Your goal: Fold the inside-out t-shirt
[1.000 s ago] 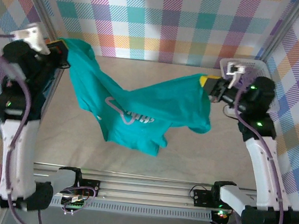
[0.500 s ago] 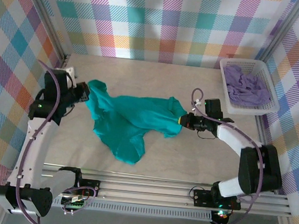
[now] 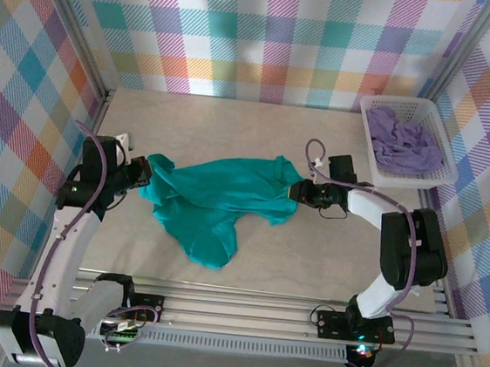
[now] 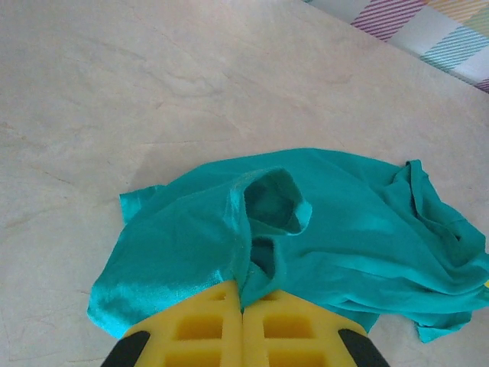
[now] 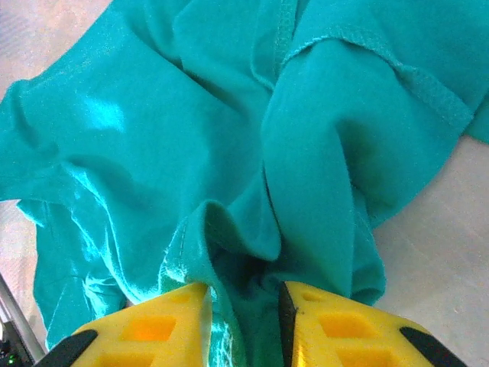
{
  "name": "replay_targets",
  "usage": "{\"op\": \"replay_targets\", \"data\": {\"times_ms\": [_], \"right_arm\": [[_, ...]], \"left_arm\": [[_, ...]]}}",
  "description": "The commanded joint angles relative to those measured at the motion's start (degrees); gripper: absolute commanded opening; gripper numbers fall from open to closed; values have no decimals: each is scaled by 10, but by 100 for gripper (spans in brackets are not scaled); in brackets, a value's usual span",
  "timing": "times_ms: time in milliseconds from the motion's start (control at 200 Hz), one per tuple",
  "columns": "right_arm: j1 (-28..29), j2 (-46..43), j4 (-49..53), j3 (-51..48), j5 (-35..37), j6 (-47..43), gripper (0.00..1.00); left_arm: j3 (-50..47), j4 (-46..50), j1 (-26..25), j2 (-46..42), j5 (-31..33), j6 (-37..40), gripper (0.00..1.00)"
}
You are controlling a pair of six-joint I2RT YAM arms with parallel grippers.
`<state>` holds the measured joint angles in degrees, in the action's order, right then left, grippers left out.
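Inside-out t-shirt lies bunched at centre of the top view, stretched L-R between your two end effectors, w/ one lobe sagging toward lower centre.

Edges: its left end is in the left end effector and its right end loose between the right end effector's pads. The top edge runs roughly straight between them.

Open room: bare surface all round the cloth. You've got a wide strip above it up to the back wall, a strip below it down to the metal rail, and more at lower right. Upper right is tighter: a white basket sits against the right wall, apart from the shirt.

Left wrist view: yellow pads are pressed together on a fold near a hemmed opening. Right wrist view: pads are parted, w/ a thick bunch of teal cloth lying loose between them.

Surface is pale beige, faintly marbled and matte. The walls are multicolour plaid.

Count: 1 t-shirt, 2 end effectors, 1 basket, 1 lavender garment inside it.
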<state>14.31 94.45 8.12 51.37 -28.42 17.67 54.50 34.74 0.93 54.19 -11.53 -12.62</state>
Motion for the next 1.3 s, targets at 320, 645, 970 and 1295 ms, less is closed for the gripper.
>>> {"op": "replay_targets", "data": {"times_ms": [320,645,970,1295], "right_arm": [[5,-50,10,-34,-11,-34,38],[24,-75,28,-34,21,-61,37],[35,-56,30,-28,22,-68,22],[37,-87,56,-20,54,-89,0]], "left_arm": [[-1,-21,6,0,-17,2,0],[-1,-22,6,2,-16,3,0],[-2,-21,6,2,-16,5,0],[3,-19,7,1,-17,4,0]]}}
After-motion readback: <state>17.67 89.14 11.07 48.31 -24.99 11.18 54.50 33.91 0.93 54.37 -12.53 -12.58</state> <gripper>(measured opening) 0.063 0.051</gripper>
